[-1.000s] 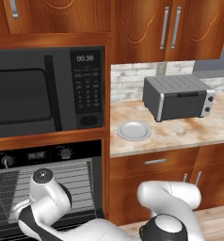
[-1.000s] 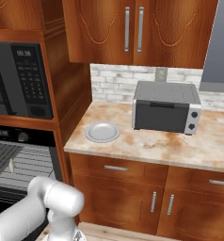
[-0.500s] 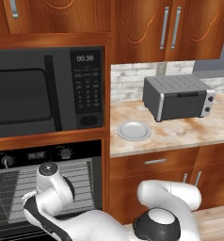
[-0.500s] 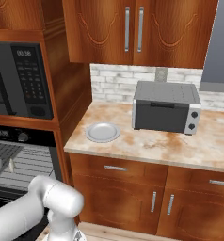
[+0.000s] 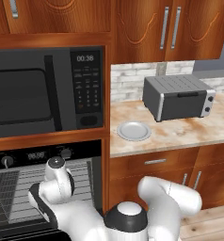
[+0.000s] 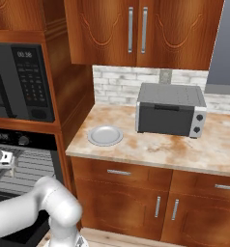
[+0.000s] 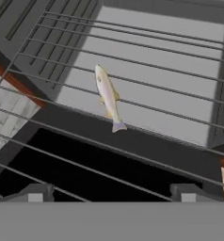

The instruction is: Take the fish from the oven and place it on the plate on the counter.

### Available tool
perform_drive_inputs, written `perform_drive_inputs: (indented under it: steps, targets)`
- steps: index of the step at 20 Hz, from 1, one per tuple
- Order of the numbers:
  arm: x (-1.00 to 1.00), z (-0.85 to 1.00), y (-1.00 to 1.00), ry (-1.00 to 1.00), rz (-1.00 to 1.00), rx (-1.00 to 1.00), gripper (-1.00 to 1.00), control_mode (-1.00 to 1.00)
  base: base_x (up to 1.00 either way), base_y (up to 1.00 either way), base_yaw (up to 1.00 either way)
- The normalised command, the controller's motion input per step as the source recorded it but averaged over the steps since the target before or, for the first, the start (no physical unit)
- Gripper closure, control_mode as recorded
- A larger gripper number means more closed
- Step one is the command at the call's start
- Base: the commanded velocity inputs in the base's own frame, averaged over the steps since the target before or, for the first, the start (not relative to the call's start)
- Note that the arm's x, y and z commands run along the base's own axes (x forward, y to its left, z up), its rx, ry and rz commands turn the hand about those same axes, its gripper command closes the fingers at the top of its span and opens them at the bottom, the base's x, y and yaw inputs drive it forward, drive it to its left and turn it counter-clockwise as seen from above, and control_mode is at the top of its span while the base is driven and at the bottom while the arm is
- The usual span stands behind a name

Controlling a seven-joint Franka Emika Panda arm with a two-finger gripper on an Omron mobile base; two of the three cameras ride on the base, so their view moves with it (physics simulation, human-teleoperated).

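**A:** Where's the fish (image 7: pixel 108 97) right now?

**B:** Lying on a wire rack (image 7: pixel 147 70) inside the oven (image 5: pixel 48 155), a little left of centre in the hand view. Its head points toward the upper left of the frame, the tail toward the lower middle. It rests across several rack wires, apart from the end effector (image 7: pixel 111 192).

**A:** And the end effector?

**B:** Its two tips stand far apart at the bottom of the hand view, one at lower left, one at lower right, with nothing between them. It holds nothing. In the right base view the hand sits at the far left edge, in front of the oven opening.

**A:** How do you expect the fish to handle?

**B:** My guess is light and slim, probably slick on its silvery skin, so it could slide out of a loose pinch. The tail tapers thin and the small fins offer nothing firm. I'd take it across the thick middle of the body, tips on either flank, squarely across its length.

**A:** Any trouble with the rack?

**B:** Likely. The fish lies flat on the wires, so the tips may catch on a wire on the way down. A wire also crosses the frame between the hand and the fish.

**A:** Destination?

**B:** The plate (image 5: pixel 133 131) sits on the worktop (image 5: pixel 189 134), in the middle of the left base view, bare, just left of the toaster oven (image 5: pixel 177 96).
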Motion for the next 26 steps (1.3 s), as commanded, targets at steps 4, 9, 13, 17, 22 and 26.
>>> perform_drive_inputs:
  steps: [4, 9, 13, 17, 22, 26]
  targets:
    - [0.33, -0.43, 0.08, -0.07, 0.00, 0.00, -1.00, -1.00, 0.00, 0.00, 0.00]
    - [0.19, -0.61, 0.19, -0.17, 0.00, 0.00, -1.00, -1.00, 0.00, 0.00, 0.00]
    - [0.19, -0.05, 0.32, -0.19, 0.00, 0.00, -1.00, -1.00, 0.00, 0.00, 0.00]
    - [0.42, 0.00, 0.27, -0.06, 0.00, 0.00, -1.00, -1.00, 0.00, 0.00, 0.00]
    - [0.35, -0.34, 0.03, 0.03, 0.02, 0.00, -1.00, -1.00, 0.00, 0.00, 0.00]
    - [0.03, -0.29, 0.00, 0.00, 0.12, 0.00, -1.00, -1.00, 0.00, 0.00, 0.00]
